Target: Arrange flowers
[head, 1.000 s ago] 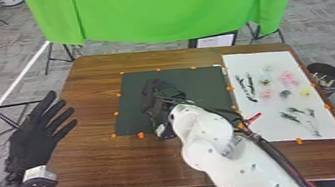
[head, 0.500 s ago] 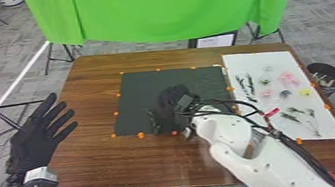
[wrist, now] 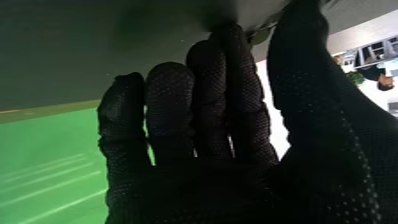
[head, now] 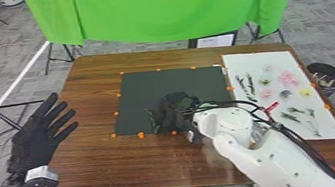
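The mat [head: 202, 77] is black; the cloth [head: 164, 11] bright green.

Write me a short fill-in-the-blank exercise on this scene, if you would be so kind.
Of the dark mat and the white sheet, the right hand is over the ____.
From the robot's side, the pink flowers lie to the ____ of that mat.
The cloth hanging beyond the table is ____.
Missing words: dark mat; right; green.

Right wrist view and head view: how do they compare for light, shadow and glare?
Right wrist view: the right hand sinks into deep shadow around the palm, while pale streaks cross the green cloth; head view: the light looks fairly even, with no strong glare on the dark mat.
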Controlling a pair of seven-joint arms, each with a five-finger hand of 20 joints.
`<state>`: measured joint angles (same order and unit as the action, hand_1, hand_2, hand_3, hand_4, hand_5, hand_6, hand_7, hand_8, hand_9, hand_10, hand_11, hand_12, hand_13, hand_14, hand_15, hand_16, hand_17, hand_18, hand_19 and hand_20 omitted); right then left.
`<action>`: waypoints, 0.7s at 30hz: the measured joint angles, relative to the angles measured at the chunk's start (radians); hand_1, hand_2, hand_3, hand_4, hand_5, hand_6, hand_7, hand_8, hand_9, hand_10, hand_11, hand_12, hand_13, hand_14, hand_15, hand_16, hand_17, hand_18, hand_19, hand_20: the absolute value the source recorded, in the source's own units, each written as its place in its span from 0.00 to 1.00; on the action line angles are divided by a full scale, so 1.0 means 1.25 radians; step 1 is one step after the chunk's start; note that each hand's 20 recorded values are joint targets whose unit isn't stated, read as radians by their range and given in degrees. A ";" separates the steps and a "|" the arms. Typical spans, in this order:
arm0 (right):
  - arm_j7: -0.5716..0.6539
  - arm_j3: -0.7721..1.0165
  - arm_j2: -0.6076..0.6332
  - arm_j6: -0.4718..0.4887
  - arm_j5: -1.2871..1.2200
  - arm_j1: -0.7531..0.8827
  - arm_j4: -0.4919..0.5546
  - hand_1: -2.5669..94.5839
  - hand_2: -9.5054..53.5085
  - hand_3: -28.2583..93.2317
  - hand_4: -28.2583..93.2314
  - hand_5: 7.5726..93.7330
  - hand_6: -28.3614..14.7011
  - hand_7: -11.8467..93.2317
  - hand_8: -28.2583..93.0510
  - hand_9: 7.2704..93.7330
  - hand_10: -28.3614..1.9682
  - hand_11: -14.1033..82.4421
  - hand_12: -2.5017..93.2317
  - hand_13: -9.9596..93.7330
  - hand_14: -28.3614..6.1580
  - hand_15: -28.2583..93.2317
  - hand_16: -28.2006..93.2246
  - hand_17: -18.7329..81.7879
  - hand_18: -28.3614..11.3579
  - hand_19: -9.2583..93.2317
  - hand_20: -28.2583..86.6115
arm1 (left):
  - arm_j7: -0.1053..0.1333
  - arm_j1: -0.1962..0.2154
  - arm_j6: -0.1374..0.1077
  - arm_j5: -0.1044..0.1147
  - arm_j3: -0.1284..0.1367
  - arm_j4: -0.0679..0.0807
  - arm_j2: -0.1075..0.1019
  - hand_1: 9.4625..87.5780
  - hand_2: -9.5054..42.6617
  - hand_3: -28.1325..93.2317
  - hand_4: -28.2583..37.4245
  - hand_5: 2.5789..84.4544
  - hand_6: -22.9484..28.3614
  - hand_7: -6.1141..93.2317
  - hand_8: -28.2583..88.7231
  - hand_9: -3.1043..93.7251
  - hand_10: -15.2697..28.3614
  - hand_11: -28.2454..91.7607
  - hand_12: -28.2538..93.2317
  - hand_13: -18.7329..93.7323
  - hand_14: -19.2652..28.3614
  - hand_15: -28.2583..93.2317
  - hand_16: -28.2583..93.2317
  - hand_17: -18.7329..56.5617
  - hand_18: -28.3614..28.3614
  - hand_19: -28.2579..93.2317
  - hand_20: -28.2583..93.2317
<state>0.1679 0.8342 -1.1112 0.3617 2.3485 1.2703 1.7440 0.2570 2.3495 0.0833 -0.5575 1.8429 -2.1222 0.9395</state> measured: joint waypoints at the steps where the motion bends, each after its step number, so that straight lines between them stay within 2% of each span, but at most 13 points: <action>1: 0.000 -0.002 0.000 -0.006 0.002 0.000 -0.002 0.39 0.00 0.97 0.00 0.56 0.66 0.44 0.11 0.52 0.59 0.73 0.56 0.57 0.53 0.92 0.55 0.41 0.24 0.86 0.73 | 0.000 -0.001 0.000 0.000 -0.001 0.000 0.000 0.20 0.00 0.80 0.00 0.26 0.50 0.23 0.16 0.24 0.57 0.34 0.41 0.29 0.69 0.39 0.28 0.10 0.86 0.49 0.31; 8: 0.002 -0.005 -0.013 -0.026 0.023 0.005 -0.010 0.36 0.00 0.99 0.00 0.55 0.65 0.44 0.11 0.50 0.58 0.77 0.51 0.56 0.52 0.92 0.55 0.41 0.24 0.86 0.73 | -0.002 -0.007 0.000 0.000 -0.008 0.004 0.000 0.20 0.00 0.80 0.00 0.26 0.50 0.23 0.16 0.24 0.57 0.34 0.41 0.29 0.69 0.39 0.28 0.10 0.86 0.49 0.31; 21: 0.015 -0.006 -0.052 -0.032 0.047 0.037 -0.004 0.33 0.00 0.99 0.00 0.54 0.63 0.44 0.11 0.49 0.55 0.78 0.51 0.55 0.50 0.92 0.55 0.41 0.24 0.86 0.73 | -0.004 -0.013 0.001 0.000 -0.012 0.007 0.000 0.20 0.00 0.80 0.00 0.26 0.50 0.23 0.16 0.24 0.57 0.34 0.40 0.29 0.69 0.39 0.28 0.10 0.86 0.49 0.31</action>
<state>0.1863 0.8263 -1.1758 0.3223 2.4069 1.3171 1.7393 0.2524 2.3334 0.0841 -0.5575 1.8273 -2.1134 0.9389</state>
